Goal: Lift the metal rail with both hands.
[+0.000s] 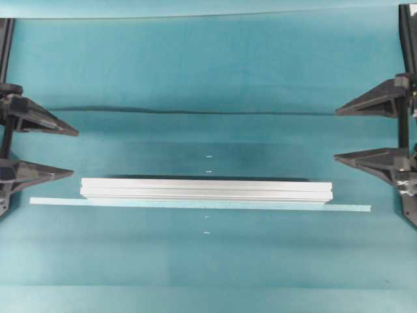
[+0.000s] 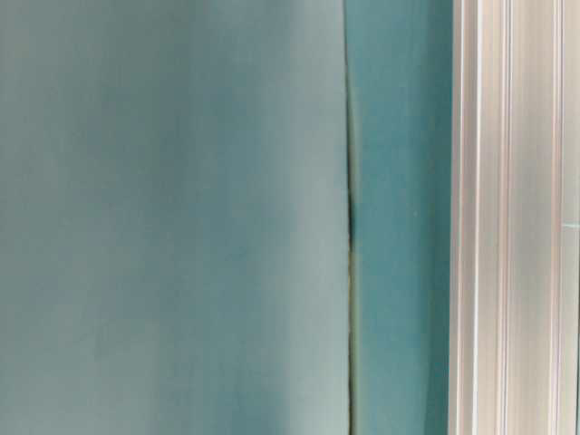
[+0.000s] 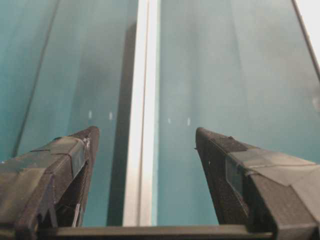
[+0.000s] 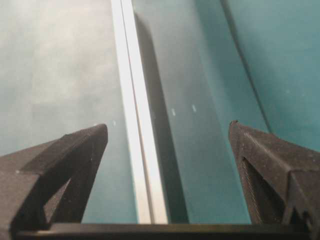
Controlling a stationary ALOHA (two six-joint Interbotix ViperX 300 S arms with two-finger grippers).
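The metal rail (image 1: 206, 189) lies flat and lengthwise across the middle of the teal table, a long silver grooved bar. My left gripper (image 1: 74, 152) hovers just beyond the rail's left end, open and empty. My right gripper (image 1: 335, 134) stands open and empty off the rail's right end, slightly farther back. In the left wrist view the rail (image 3: 142, 100) runs away between the spread fingers of the left gripper (image 3: 147, 131), untouched. The right wrist view shows the rail (image 4: 131, 90) left of centre between the wide fingers of the right gripper (image 4: 168, 126). The table-level view shows a close stretch of rail (image 2: 512, 217).
A thin pale-teal tape strip (image 1: 352, 208) lies along the rail's near side and sticks out past both ends. Small white marks (image 1: 208, 157) dot the cloth in front of and behind the rail. A fold (image 1: 195, 111) crosses the cloth behind.
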